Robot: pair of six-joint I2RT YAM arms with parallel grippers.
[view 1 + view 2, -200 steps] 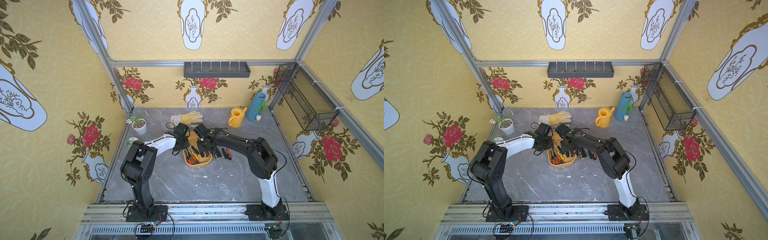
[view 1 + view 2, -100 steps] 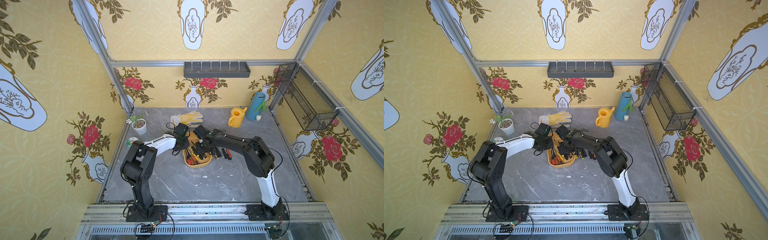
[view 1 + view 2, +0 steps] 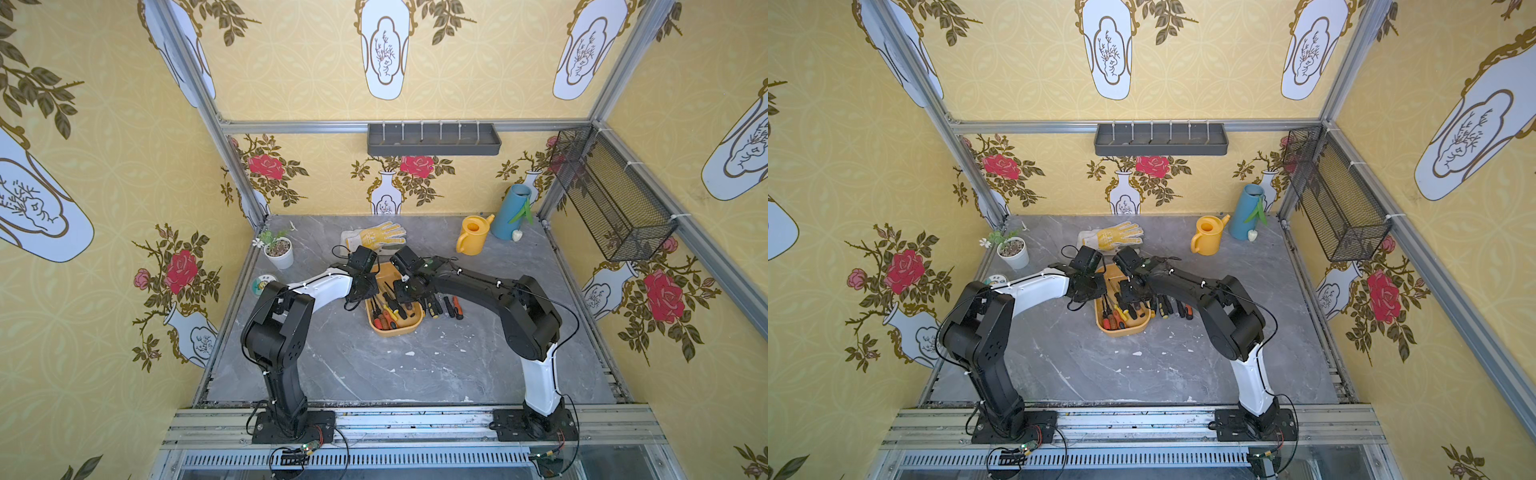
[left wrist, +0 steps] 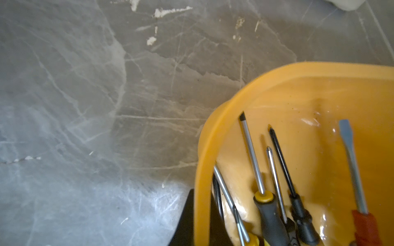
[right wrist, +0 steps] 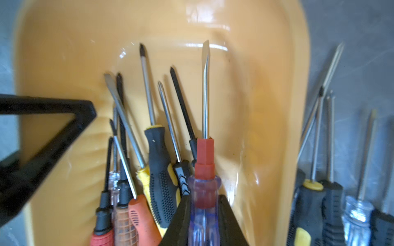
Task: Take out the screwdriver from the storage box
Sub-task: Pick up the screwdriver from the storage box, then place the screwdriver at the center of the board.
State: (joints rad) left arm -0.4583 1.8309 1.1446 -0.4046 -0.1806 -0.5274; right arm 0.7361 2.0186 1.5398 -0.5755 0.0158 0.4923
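The yellow-orange storage box (image 3: 395, 329) (image 3: 1125, 330) lies mid-table with several screwdrivers (image 5: 157, 159) inside. My left gripper (image 3: 368, 291) (image 4: 200, 217) is shut on the box's rim (image 4: 204, 149), one finger inside the wall and one outside. My right gripper (image 3: 405, 293) (image 5: 204, 198) is inside the box, shut on a flat-blade screwdriver (image 5: 204, 153) with a clear blue handle and red collar. Its blade points to the box's far end. In the right wrist view the left gripper's black finger (image 5: 42, 138) shows at the box's side.
Several screwdrivers (image 3: 444, 305) (image 5: 319, 191) lie in a row on the table right of the box. A glove (image 3: 380, 237), a yellow watering can (image 3: 471, 239), a blue vase (image 3: 513, 212) and a plant pot (image 3: 279, 253) stand behind. A grey wall tray (image 3: 432, 139) and a mesh basket (image 3: 611, 195) hang above.
My right gripper's jaws have closed onto the blue-handled screwdriver inside the box. The left arm has stayed at the box's rim.
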